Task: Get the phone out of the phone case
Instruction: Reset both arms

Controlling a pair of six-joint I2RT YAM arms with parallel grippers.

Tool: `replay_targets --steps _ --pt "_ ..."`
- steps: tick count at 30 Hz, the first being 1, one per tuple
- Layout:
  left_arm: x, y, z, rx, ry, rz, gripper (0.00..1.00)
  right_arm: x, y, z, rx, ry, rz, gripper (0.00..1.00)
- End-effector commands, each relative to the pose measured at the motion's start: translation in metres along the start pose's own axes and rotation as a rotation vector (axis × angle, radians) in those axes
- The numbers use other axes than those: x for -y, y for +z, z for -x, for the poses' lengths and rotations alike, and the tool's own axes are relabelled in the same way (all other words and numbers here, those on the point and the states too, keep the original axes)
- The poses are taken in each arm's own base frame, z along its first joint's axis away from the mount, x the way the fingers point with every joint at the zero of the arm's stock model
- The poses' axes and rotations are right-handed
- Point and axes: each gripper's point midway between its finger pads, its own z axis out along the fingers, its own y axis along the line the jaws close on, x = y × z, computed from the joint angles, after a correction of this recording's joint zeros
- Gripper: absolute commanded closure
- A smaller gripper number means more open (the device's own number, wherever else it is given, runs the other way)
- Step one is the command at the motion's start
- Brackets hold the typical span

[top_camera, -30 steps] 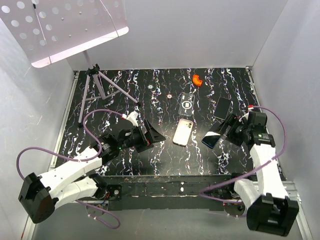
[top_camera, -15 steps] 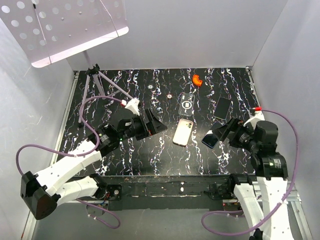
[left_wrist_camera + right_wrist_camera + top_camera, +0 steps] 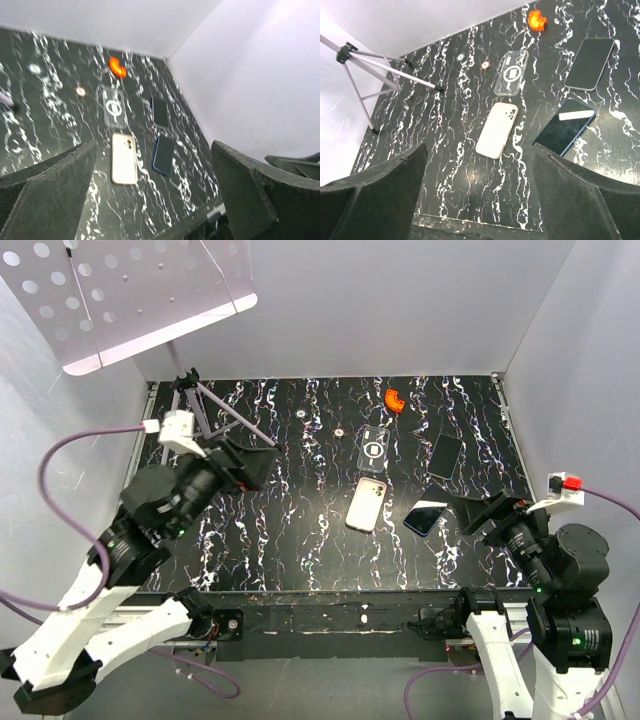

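A cream phone case (image 3: 367, 503) lies back-up in the middle of the black marbled table; it also shows in the left wrist view (image 3: 123, 158) and the right wrist view (image 3: 497, 130). A blue-edged phone (image 3: 427, 517) lies screen-up just right of it, also in both wrist views (image 3: 163, 154) (image 3: 566, 126). A clear case (image 3: 374, 444) and a black phone (image 3: 446, 456) lie farther back. My left gripper (image 3: 245, 462) is open, empty and raised over the left side. My right gripper (image 3: 480, 512) is open, empty and raised right of the blue-edged phone.
A small tripod (image 3: 200, 410) stands at the back left. An orange piece (image 3: 395, 399) lies near the back wall. Two small round bits (image 3: 339, 431) lie behind the cases. White walls close in the table on three sides.
Both arms have risen and pulled back. The left gripper moved left and back from the table's middle. The right gripper drew away from the blue-edged phone, which stays flat on the table.
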Motion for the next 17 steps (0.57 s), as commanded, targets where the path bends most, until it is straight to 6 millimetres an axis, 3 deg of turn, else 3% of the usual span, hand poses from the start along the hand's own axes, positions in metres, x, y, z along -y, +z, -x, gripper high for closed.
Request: replay_targets --steps 1,10,13,17 --pt "-0.013 -0.028 0.047 0.161 0.109 0.079 0.02 -0.013 -0.012 0.028 0.118 -0.049 0.037 0.09" --pt "-0.021 -0.062 0.086 0.29 0.17 0.138 0.02 -0.021 -0.03 0.049 0.204 -0.064 0.036 0.09" --pt "-0.021 -0.069 0.094 0.315 0.18 0.142 0.02 -0.026 -0.039 0.056 0.247 -0.077 0.05 0.09" --pt "-0.022 -0.069 0.095 0.318 0.186 0.148 0.02 -0.024 -0.034 0.051 0.241 -0.097 0.06 0.09"
